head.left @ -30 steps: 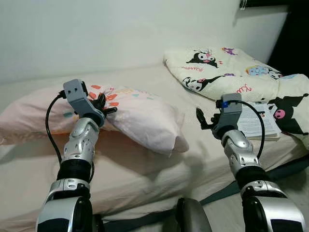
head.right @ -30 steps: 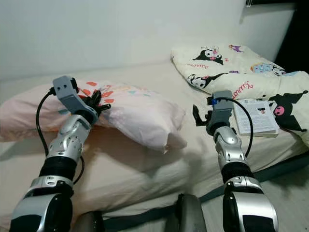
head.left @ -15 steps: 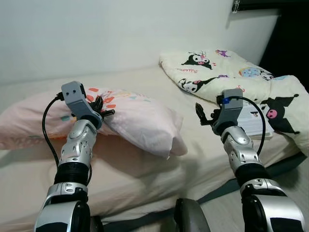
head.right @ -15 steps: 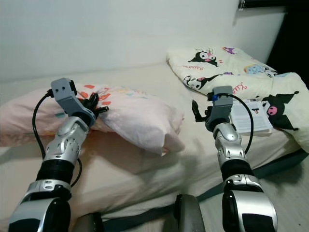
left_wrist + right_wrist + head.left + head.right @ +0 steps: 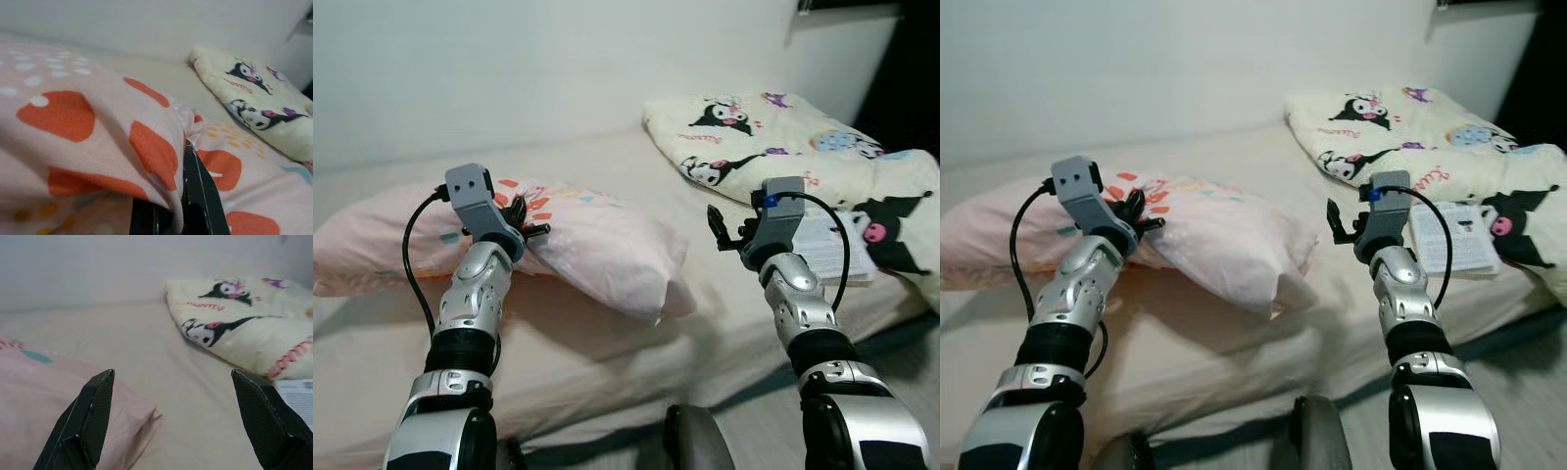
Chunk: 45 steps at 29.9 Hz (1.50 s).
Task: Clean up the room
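— Pink cloth is bunched in our left pincer (image 5: 530,227), which is pinching a fold of the pillow (image 5: 597,250); the wrist view shows spotted fabric draped over one black finger.

— And our right pincer (image 5: 1337,223)?

— Spread wide and holding nothing, hovering above the bed (image 5: 607,343) just past the pillow's corner. The pillow itself is held up above the left part of the mattress, its far end sagging toward the middle.

— What could go wrong?

— We hold only a thin pinch of fabric, so a quick pull may let it slip out, or drag the case off its filling.

— Beyond that?

— A booklet (image 5: 1454,240) rests by the folded cartoon quilt (image 5: 773,147) near the wall — a wide swing of the right arm could knock it off the bed's edge.
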Available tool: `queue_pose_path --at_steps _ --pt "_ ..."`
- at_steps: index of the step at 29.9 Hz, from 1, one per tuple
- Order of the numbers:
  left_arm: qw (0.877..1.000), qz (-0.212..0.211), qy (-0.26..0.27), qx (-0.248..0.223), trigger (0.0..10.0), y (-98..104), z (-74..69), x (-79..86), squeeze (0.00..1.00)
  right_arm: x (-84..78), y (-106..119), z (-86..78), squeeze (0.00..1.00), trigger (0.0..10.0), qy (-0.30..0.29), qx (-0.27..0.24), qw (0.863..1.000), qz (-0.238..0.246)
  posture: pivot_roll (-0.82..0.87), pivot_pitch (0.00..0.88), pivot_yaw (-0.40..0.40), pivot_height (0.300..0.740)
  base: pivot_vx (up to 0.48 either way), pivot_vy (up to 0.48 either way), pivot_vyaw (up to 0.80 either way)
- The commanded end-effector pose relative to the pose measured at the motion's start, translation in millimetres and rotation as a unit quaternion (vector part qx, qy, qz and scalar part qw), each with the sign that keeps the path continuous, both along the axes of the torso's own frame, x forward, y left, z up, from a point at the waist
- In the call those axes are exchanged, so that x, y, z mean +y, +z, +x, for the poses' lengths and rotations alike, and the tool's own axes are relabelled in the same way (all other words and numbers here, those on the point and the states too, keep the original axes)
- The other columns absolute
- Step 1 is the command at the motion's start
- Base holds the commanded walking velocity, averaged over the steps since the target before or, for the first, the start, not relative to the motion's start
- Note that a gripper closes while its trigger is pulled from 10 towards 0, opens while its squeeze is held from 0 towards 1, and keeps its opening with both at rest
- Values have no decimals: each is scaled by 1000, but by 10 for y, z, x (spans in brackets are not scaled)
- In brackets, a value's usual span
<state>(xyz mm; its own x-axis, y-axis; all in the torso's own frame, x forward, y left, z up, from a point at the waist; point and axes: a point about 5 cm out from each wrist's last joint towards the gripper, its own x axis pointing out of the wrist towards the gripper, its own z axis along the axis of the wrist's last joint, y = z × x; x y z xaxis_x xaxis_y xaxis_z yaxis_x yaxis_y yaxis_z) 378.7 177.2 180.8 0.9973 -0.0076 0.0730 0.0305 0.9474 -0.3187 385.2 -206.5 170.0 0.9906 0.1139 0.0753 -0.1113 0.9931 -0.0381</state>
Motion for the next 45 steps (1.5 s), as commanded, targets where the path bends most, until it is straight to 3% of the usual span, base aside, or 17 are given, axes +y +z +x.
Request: queue_pose_path --at_steps 1,21,27,34,36,39,45 --pt "999 14 1 -40 10000 195 -6 9 0 -2 39 3 0 10000 -2 -6 1000 6 -60 0 -18 610 0 0 0" --pt "998 45 0 -43 10000 215 -5 -18 0 11 78 5 0 10000 -4 -13 1000 8 -60 0 -12 705 0 0 0" --pt "994 100 5 -52 10000 232 -8 -11 0 15 73 3 0 10000 -4 -13 1000 9 -59 0 -11 735 0 0 0" --pt "987 151 12 -46 10000 196 -11 48 0 26 51 -1 0 10000 -3 -10 1000 10 -58 0 -10 740 0 0 0" --pt "981 193 17 -27 10000 132 -18 107 0 32 38 -5 0 10000 -3 -8 1000 9 -54 0 -11 740 0 0 0" --pt "976 218 25 -10 10000 67 -28 171 0 40 24 -9 0 10000 -2 -7 1000 10 -55 0 -9 740 0 0 0" --pt "972 230 40 25 10000 -57 -61 293 0 89 -61 -26 0 10000 -1 4 1000 6 -51 0 -11 740 -97 101 0"
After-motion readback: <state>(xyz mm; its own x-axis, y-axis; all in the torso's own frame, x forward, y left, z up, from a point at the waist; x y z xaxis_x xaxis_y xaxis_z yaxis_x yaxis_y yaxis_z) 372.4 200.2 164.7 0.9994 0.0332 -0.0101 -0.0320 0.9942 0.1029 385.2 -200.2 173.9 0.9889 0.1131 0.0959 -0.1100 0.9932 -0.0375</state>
